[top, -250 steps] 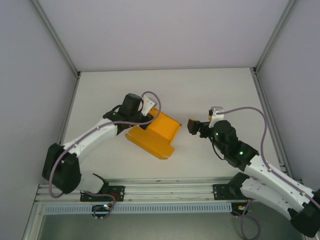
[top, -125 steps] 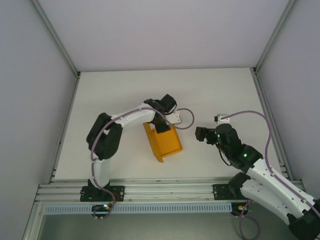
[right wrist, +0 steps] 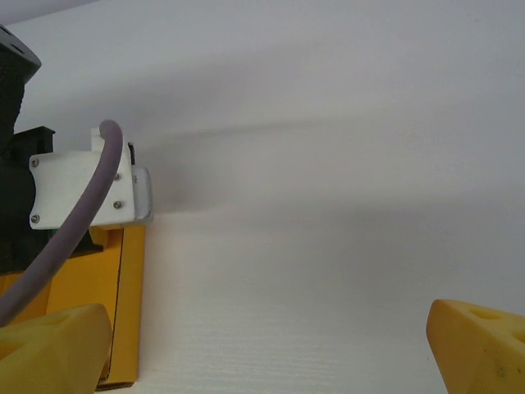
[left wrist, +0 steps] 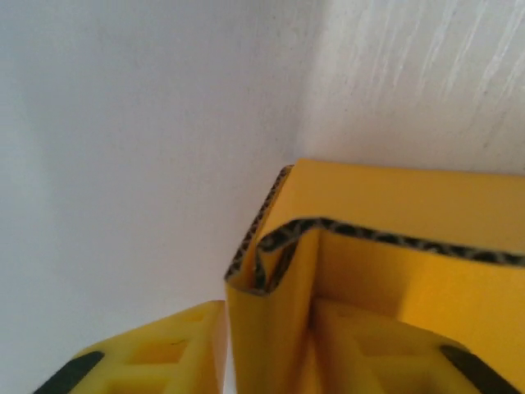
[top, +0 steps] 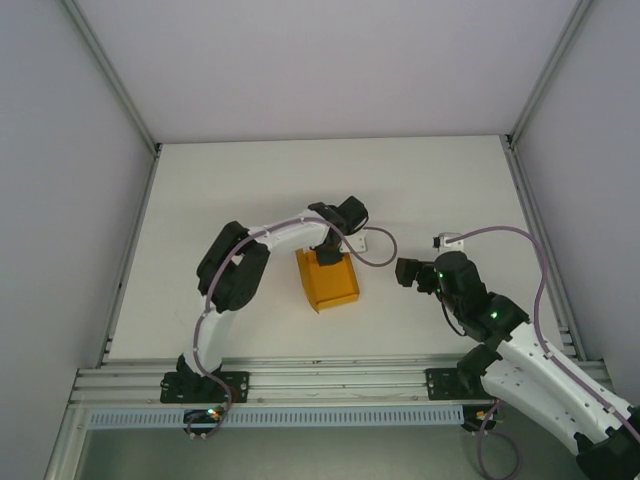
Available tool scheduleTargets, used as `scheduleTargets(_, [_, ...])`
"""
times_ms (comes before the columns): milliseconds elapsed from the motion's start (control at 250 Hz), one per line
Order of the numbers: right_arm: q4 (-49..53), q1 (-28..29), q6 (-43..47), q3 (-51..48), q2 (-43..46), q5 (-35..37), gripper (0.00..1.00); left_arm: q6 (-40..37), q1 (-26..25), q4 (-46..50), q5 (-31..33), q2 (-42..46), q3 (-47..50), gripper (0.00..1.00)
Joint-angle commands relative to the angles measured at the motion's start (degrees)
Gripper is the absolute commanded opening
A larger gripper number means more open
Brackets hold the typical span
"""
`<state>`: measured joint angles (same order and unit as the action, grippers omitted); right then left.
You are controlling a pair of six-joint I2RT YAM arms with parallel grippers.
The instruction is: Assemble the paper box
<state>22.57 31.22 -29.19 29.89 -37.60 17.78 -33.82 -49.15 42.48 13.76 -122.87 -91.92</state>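
The paper box (top: pixel 332 285) is an orange-yellow card box, partly folded, lying on the table near the middle. My left gripper (top: pixel 330 255) is at its far end. In the left wrist view the box's doubled corrugated wall (left wrist: pixel 271 304) stands between my left gripper's (left wrist: pixel 271 365) yellow fingers (left wrist: pixel 156 353), and a thin strip of table shows between the left finger and the card. My right gripper (top: pixel 403 270) hovers a little to the right of the box, open and holding nothing. Its view shows the box's side (right wrist: pixel 127 312) past its left fingertip (right wrist: pixel 49 349).
White enclosure walls stand close on the left, back and right. The aluminium rail (top: pixel 320 380) carrying both arm bases runs along the near edge. The left arm's purple cable (top: pixel 378 252) loops out between the two grippers. The left wrist's white camera mount (right wrist: pixel 82 185) stands above the box.
The left arm swung the box to the right and turned it end-on, down onto the table. Its jaws have loosened off the wall. The right gripper drew back slightly to the right.
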Motion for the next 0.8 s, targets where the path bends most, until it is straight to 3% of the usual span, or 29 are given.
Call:
scheduleTargets(0, [1.18,-0.47,-0.36,-0.43,0.84,-0.53,1.0,-0.87,-0.05,1.92,-1.83,0.26,1.06,0.47])
scheduleTargets(256, [0.25,-0.64,1.08,-0.36,0.61,-3.97,1.0,-2.1,0.01,2.1,-5.69,8.02,0.24,0.81])
scheduleTargets(276, [0.21,-0.64,1.22,-0.35,0.6,-4.29,1.0,-2.12,0.01,2.13,-6.09,8.62,0.28,0.89])
scheduleTargets(323, [0.05,-0.71,1.95,-0.12,0.37,-4.83,1.0,-2.32,0.0,2.1,-6.95,10.45,0.55,0.97])
scheduleTargets(607, [-0.26,-0.88,4.83,3.43,-6.08,-5.13,1.0,0.95,1.3,-4.73,-12.47,20.12,5.88,1.0])
scheduleTargets(795, [-1.41,-0.85,5.11,4.09,-8.35,-6.93,1.0,-0.56,5.97,4.53,-18.25,13.65,-0.25,0.95])
